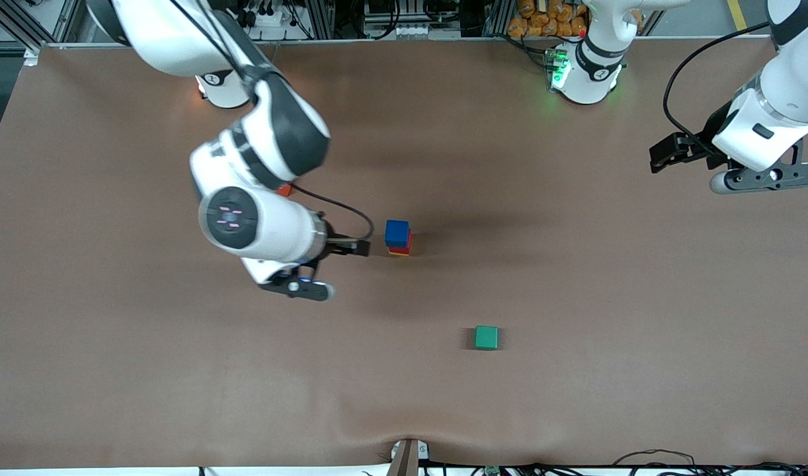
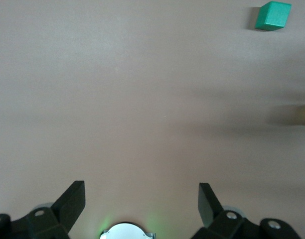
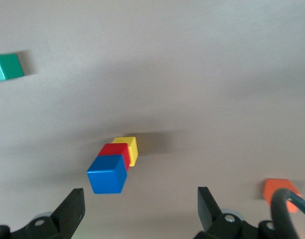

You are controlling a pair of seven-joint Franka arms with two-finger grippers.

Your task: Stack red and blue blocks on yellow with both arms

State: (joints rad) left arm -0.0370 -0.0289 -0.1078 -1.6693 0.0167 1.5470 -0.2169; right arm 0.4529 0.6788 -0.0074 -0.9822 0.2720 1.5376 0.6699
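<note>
Blocks, blue [image 1: 397, 233] on red [image 1: 404, 247] on yellow [image 3: 130, 148], stood mid-table; right gripper [image 3: 140, 211], empty and wide, hung above beside them, left gripper [image 2: 141, 206] likewise at its end; a careless swing could topple them.

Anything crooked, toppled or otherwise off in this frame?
Nothing stands out. The blue block sits on the red block, which sits on the yellow block, a standing stack with edges slightly staggered. The green cube lies apart, nearer the camera. Both the right gripper and left gripper have open, empty jaws.
</note>
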